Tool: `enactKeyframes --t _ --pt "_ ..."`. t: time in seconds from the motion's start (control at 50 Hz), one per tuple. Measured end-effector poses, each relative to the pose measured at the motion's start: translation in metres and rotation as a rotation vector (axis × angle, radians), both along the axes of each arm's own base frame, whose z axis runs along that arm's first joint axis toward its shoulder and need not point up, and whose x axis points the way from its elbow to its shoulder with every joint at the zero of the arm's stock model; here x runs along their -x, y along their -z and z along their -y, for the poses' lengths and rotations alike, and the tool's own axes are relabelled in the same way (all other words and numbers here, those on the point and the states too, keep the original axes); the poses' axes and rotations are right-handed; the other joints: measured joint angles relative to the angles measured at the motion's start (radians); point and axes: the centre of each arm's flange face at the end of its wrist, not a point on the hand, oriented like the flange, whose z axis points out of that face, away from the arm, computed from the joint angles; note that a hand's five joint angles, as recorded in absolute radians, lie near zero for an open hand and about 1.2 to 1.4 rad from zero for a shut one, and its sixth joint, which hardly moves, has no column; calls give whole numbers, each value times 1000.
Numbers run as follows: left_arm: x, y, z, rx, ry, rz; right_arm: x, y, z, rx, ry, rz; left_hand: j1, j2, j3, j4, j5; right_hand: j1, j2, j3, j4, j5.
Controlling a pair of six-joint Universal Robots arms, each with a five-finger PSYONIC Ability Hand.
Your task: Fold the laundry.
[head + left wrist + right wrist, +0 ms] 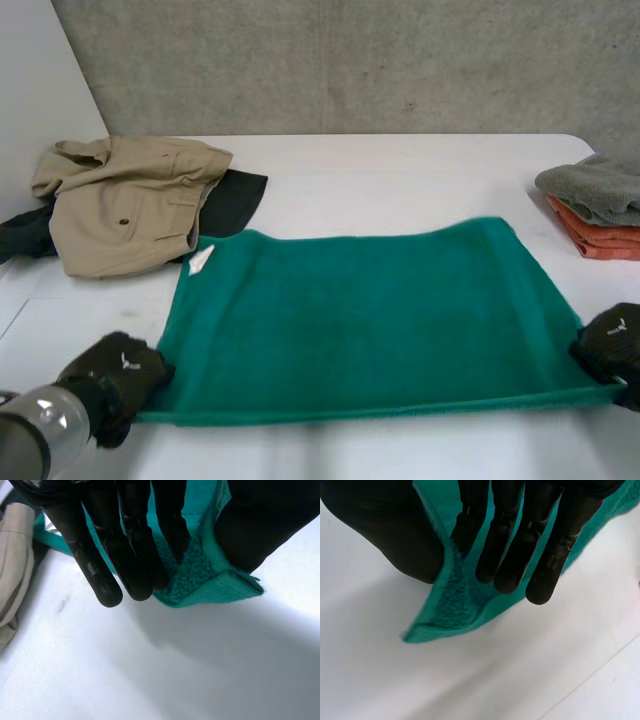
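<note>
A green towel (360, 320) lies spread flat across the near half of the white table, a small white tag at its far left corner. My left hand (118, 375) holds its near left corner; in the left wrist view the fingers (125, 555) press the green towel corner (210, 580) against the thumb. My right hand (612, 345) holds the near right corner; in the right wrist view its fingers (520, 545) and thumb pinch the green towel corner (452, 610), lifted just off the table.
Beige trousers (130, 200) lie crumpled over a dark garment (232, 200) at the far left. A stack of folded towels, grey (595, 185) over orange (595, 235), sits at the far right. The table's far middle is bare white surface (400, 180).
</note>
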Motion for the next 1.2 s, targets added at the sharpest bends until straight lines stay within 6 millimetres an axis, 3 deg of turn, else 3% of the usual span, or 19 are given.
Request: enactKeyframes --t 0.16,0.2,0.26,0.36,0.38,0.42,0.44,0.5,0.56,0.58,0.6,0.66,0.72,0.82,0.94,1.02,1.04,1.08,1.2 --pt "7 1 20 117 6 -38 -1 8 15 76 34 14 0 0 0 0 0 0 0 0 0 0" --pt "15 1 36 177 7 -73 -5 10 22 105 33 23 0 0 0 0 0 0 0 0 0 0" --pt "33 -3 71 289 15 -138 -29 10 50 241 17 57 0 0 0 0 0 0 0 0 0 0" --pt "55 -28 128 492 17 -205 -55 -20 88 467 18 91 0 0 0 0 0 0 0 0 0 0" --pt "63 -48 152 603 6 -235 -67 -46 107 609 22 120 0 0 0 0 0 0 0 0 0 0" --pt "68 -69 170 701 -8 -263 -75 -71 122 743 28 154 0 0 0 0 0 0 0 0 0 0" --pt "72 -93 187 808 -24 -297 -81 -96 132 864 33 189 0 0 1 0 0 0 0 0 0 0" --pt "76 -131 206 960 -50 -360 -88 -142 146 1086 44 261 0 0 1 0 0 0 0 0 0 0" --pt "75 -203 222 1218 -91 -527 -91 -209 152 1408 59 376 0 0 1 0 0 0 0 0 0 0" --pt "75 -203 222 1218 -91 -527 -91 -209 152 1408 59 376 0 0 1 0 0 0 0 0 0 0" --pt "71 -227 224 1295 -101 -604 -90 -228 150 1501 64 413 0 0 1 0 0 0 0 0 0 0" --pt "66 -241 226 1336 -108 -680 -92 -238 147 1557 65 444 0 0 1 0 0 0 0 0 0 0" --pt "63 -241 228 1330 -112 -709 -95 -236 145 1554 62 455 0 0 1 0 0 0 0 0 0 0" --pt "62 -199 231 1203 -127 -705 -104 -203 144 1442 49 448 0 0 1 0 0 0 0 0 0 0" --pt "63 -145 226 1049 -138 -660 -109 -144 145 1251 51 430 0 0 1 0 0 0 0 1 0 0" --pt "66 -94 217 902 -131 -620 -108 -91 141 1070 73 416 0 1 1 0 0 0 0 2 0 0" --pt "66 -94 217 902 -131 -620 -108 -91 141 1070 73 416 0 1 1 0 0 0 0 2 0 0" --pt "67 -59 208 799 -123 -588 -105 -58 134 948 93 397 0 1 1 0 0 0 0 3 0 0" --pt "61 -10 176 615 -124 -510 -96 -2 102 663 112 319 0 1 1 0 0 0 0 3 0 0"
